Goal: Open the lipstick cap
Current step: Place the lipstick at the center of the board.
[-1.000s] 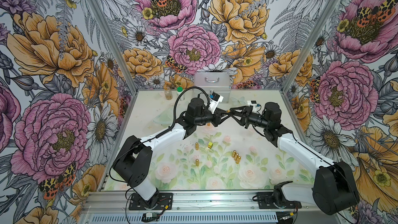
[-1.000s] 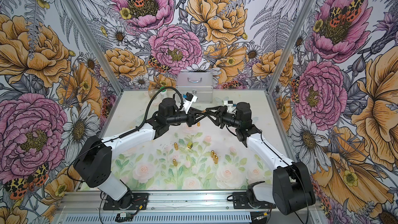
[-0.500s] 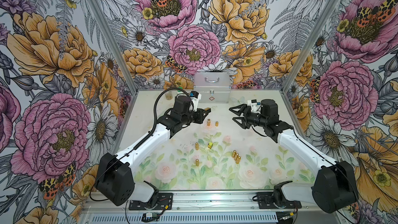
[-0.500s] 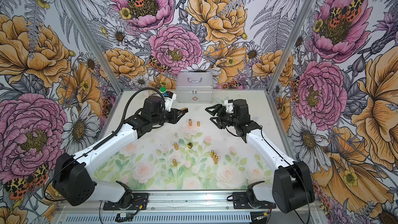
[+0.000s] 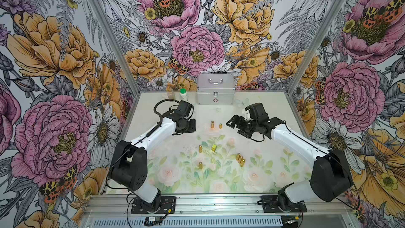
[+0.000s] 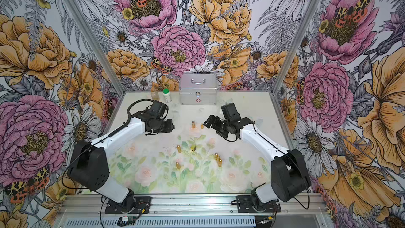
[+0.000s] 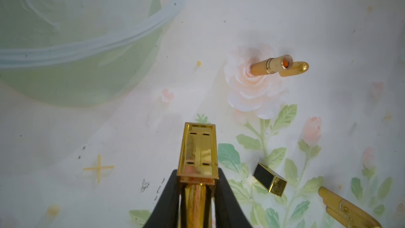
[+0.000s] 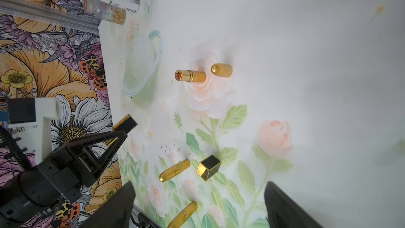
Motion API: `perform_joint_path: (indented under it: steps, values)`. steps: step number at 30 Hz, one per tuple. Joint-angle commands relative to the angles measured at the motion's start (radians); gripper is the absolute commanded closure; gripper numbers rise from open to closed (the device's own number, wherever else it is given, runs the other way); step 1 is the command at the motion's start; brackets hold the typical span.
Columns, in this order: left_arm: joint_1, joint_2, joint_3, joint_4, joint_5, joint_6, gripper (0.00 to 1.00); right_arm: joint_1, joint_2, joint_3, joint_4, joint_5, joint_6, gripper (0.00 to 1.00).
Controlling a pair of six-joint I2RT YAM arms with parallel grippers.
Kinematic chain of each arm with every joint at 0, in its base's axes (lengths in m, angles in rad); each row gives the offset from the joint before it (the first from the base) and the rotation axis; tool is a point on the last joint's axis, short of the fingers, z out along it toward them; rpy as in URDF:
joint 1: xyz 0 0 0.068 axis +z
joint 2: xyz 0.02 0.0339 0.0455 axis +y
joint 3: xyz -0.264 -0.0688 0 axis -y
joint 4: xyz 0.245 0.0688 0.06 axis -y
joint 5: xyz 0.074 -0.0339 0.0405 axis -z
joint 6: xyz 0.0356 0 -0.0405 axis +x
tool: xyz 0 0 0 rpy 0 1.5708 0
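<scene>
White-and-black left arm (image 5: pixel 157 131) and right arm (image 5: pixel 293 141) reach over the floral desk (image 5: pixel 179 178), left end effector (image 7: pixel 198 172) clamped on one square gold lipstick tube (image 7: pixel 198 148), right end effector (image 5: pixel 232 126) spread wide, empty, above five capped gold lipsticks (image 5: pixel 200 148), one uncapped gold lipstick (image 5: pixel 212 125) upright beside its round gold cap (image 5: pixel 220 125), one black-and-gold square cap (image 7: pixel 268 180)

The round lipstick (image 8: pixel 190 76) is shining gold with orange inside, the square lipstick (image 7: pixel 198 150) is gleaming gold, and the table (image 5: pixel 263 178) is showing pale pink roses and green leaves.
</scene>
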Motion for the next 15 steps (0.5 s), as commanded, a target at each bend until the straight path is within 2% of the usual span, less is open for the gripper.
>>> perform_joint_path:
  steps: [1, 6, 15]
  values:
    - [0.0, 0.052, 0.066, -0.114, -0.077, 0.046, 1.0, 0.004, -0.02, 0.04, -0.071, 0.078, -0.087, 0.07]
    - [-0.019, 0.152, 0.154, -0.217, -0.109, 0.087, 0.98, 0.004, -0.025, 0.039, -0.096, 0.087, -0.11, 0.06]
    - [-0.029, 0.308, 0.248, -0.309, -0.078, 0.158, 0.92, 0.005, -0.015, 0.039, -0.096, 0.075, -0.113, 0.06]
